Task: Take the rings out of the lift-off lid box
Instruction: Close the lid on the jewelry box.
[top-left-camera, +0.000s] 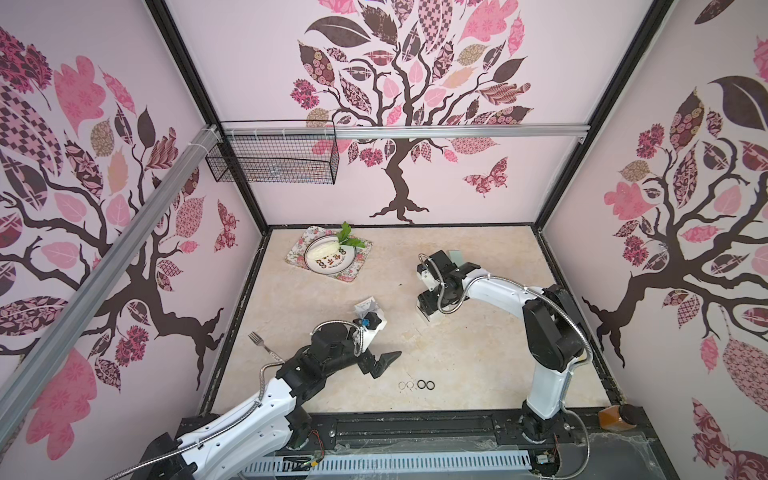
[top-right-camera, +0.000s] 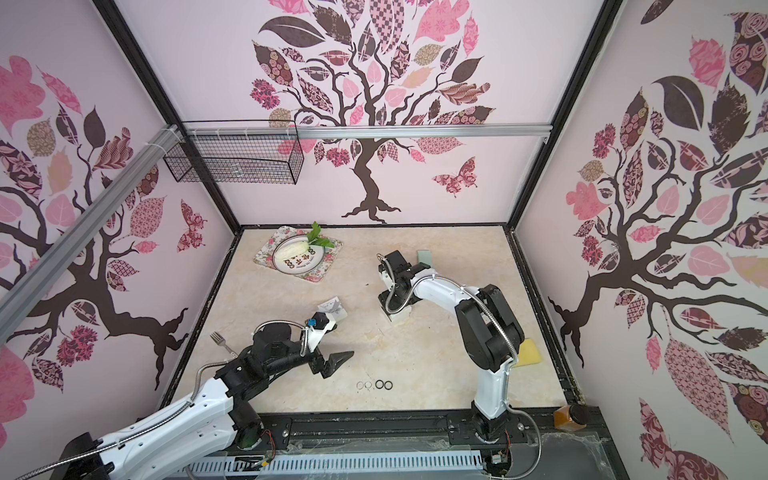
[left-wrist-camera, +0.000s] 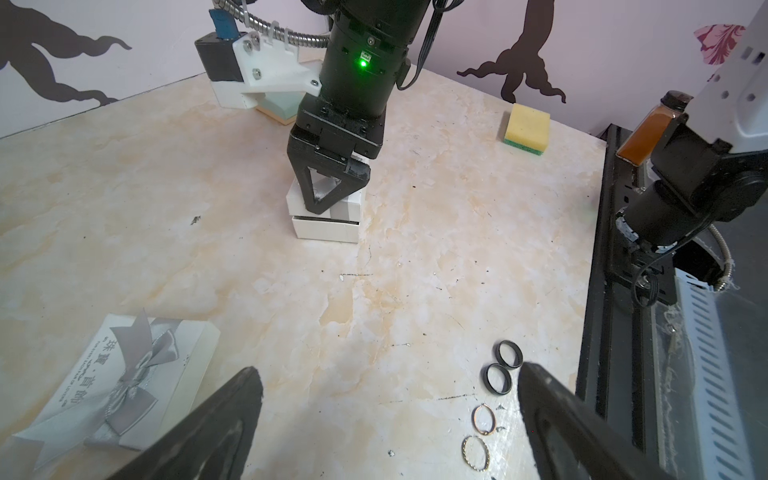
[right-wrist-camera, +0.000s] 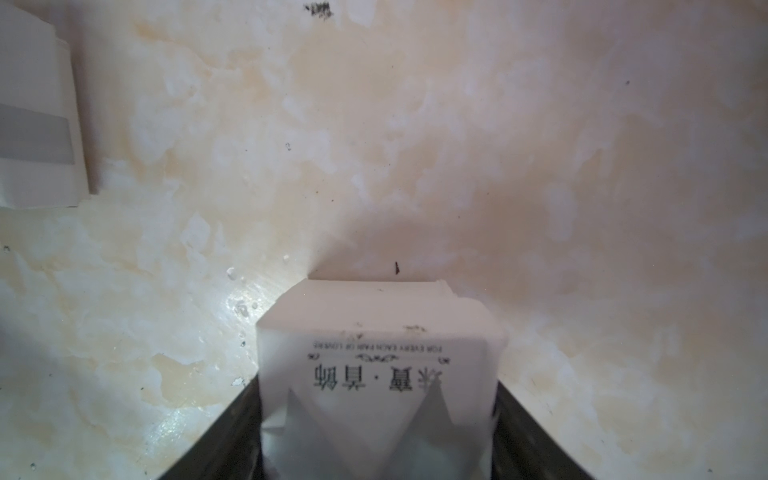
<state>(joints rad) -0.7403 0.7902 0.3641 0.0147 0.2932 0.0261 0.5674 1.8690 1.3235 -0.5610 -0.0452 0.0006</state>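
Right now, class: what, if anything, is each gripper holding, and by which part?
The right gripper clamps the white box lid by its two opposite side walls, above the box base. The left gripper is open and holds nothing.

Rings (top-left-camera: 417, 385) — two silvery, two black

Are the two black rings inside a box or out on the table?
Out. The black rings lie flat on the bare table, side by side.
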